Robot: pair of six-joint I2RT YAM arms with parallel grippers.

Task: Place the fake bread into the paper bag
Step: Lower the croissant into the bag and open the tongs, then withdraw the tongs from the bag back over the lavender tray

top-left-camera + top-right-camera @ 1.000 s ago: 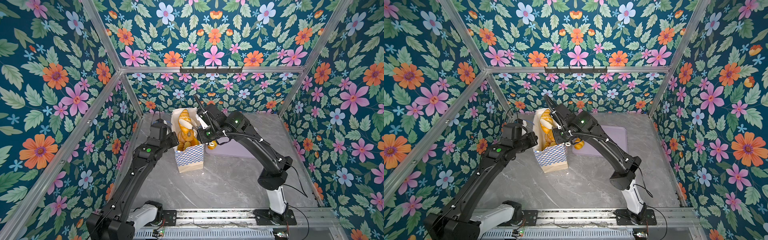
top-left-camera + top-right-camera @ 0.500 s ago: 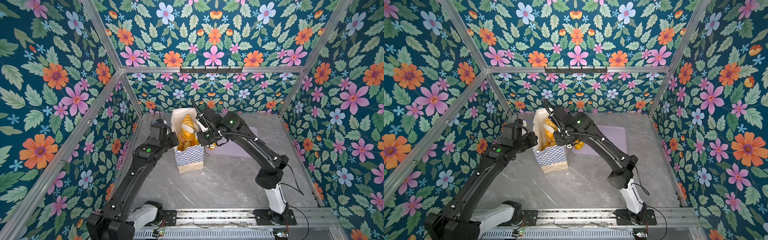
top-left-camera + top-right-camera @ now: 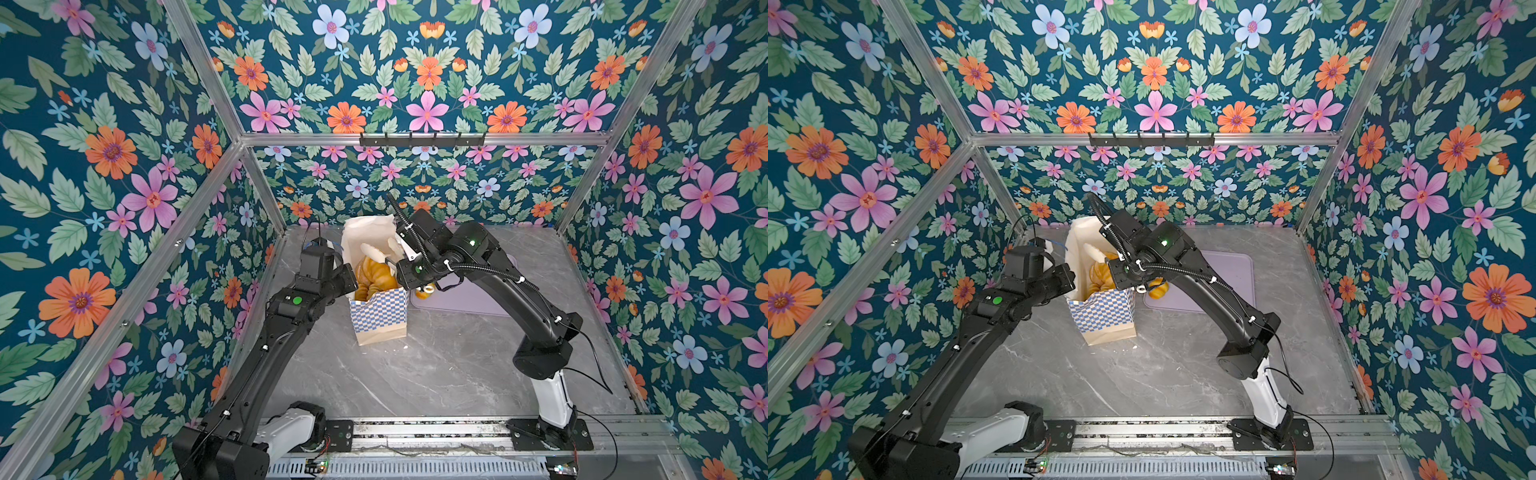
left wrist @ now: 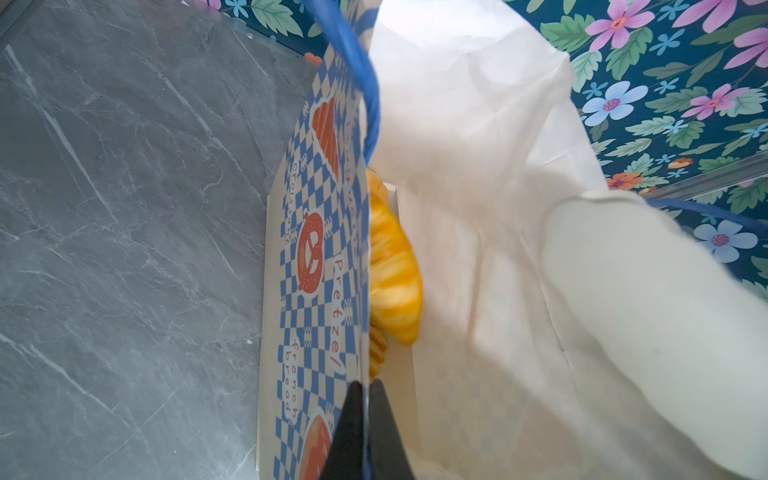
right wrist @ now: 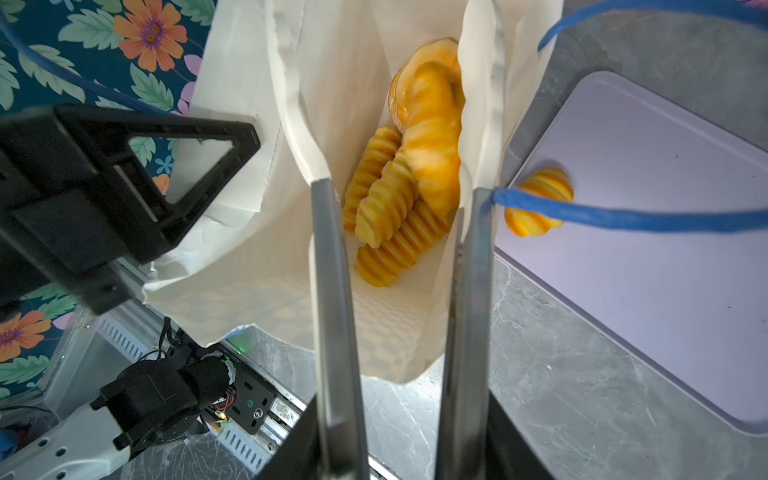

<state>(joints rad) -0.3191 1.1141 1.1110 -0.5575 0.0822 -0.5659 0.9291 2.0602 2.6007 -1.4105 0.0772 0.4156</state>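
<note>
- The grey marble-patterned tabletop (image 3: 415, 374) is enclosed by floral walls.
- A flat lilac tray (image 3: 469, 297) is laid on the far right half of the tabletop, its left edge just beside the bag.
- The tall cream paper bag with a blue-and-white checkered band (image 3: 378, 316) is stood upright at the far centre, mouth open and tilted slightly towards the near side.
- The left gripper (image 4: 365, 399) is clamped tight on the top edge of the paper bag's left wall, with the paper pinched between its black fingers.
- The right gripper (image 5: 399, 187) is positioned over the bag mouth with its jaws partly parted. Nothing is held between them. A blue cord handle (image 5: 623, 216) is touched by one finger.
- The glossy golden-brown fake bread (image 5: 399, 199) is piled inside the bag. Ridged long loaves are seen near the bottom, with a croissant (image 5: 436, 137) on top.
- One ridged oval bun (image 3: 424, 291) is left on the tray's near left corner, just beside the bag's right wall.
</note>
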